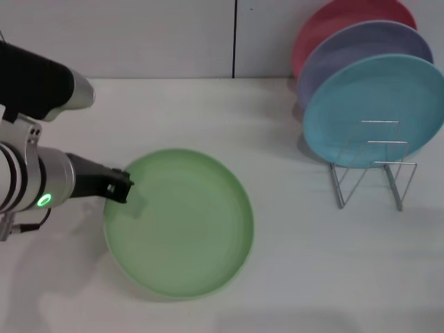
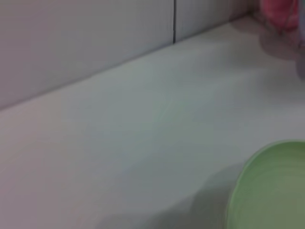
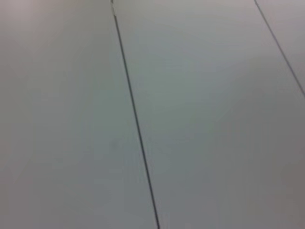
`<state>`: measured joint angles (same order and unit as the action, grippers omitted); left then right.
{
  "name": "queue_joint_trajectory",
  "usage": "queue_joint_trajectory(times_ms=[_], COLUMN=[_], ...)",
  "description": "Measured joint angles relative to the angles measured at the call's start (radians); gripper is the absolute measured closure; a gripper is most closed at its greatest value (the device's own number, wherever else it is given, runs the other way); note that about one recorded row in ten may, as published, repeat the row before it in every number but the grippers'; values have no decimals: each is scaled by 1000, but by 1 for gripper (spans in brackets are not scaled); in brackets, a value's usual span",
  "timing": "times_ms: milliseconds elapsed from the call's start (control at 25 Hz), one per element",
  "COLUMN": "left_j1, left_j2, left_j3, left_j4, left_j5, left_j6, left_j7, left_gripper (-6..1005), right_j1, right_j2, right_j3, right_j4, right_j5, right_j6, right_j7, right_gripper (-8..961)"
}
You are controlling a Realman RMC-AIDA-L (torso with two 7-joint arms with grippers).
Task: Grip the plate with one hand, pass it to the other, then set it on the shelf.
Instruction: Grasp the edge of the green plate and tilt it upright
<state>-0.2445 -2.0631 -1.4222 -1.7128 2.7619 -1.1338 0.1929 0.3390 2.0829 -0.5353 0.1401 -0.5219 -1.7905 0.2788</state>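
The light-green plate [image 1: 179,223] is at the front left of the white table [image 1: 291,263]. My left gripper [image 1: 121,186], black, on the arm with the green ring [image 1: 44,200], is at the plate's left rim with its fingers over and under the edge, shut on it. A soft shadow spreads under the plate's left side. The plate's rim also shows in the left wrist view [image 2: 271,191]. The silver wire rack [image 1: 371,173] stands at the right, apart from the plate. My right gripper is out of view; its wrist view shows only a plain panelled surface.
In the rack lean a teal-blue plate [image 1: 374,111], a lavender plate [image 1: 361,52] behind it and a pink plate [image 1: 347,21] at the back. The rack's front loops [image 1: 388,166] hold nothing. A grey wall [image 1: 173,35] bounds the table's far edge.
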Motion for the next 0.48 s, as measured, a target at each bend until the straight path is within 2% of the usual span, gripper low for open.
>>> queue_joint_trajectory(times_ms=[200,480], left_j1=[-5,3], left_j2=[0,0], left_j3=[-5,-24], left_j4=[-34,-105], left_j5=[1,2], left_j6=[3,43], left_j7=[5,30], left_gripper=[967,967], right_j1=[3,30], right_j2=[0,-3], right_j3=[0,0], right_j4=[-2,-27], right_j5=[-34,-160], right_j6=[-30,-97], right_j7=[0,-5], right_gripper=[213,215])
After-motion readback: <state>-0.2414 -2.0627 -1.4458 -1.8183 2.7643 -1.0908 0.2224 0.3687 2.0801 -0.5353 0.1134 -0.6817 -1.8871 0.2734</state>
